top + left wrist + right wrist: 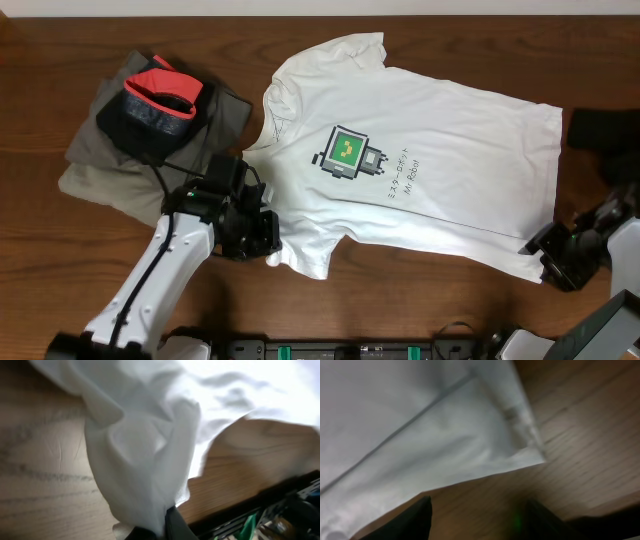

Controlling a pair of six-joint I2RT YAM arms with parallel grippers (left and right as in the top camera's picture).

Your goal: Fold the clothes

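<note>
A white T-shirt (420, 160) with a green-and-black chest print (345, 152) lies face up and spread across the table. My left gripper (262, 240) is shut on the shirt's near-left sleeve; in the left wrist view the bunched white fabric (145, 460) hangs from the jaws (162, 527). My right gripper (548, 258) is open and empty at the shirt's near-right hem corner (527, 452), one fingertip (480, 515) over the cloth.
A pile of olive-grey cloth (130, 150) with a black-and-red garment (155, 100) on it lies at the far left. A black object (605, 130) sits at the right edge. The table's front edge (330, 345) is close behind both grippers.
</note>
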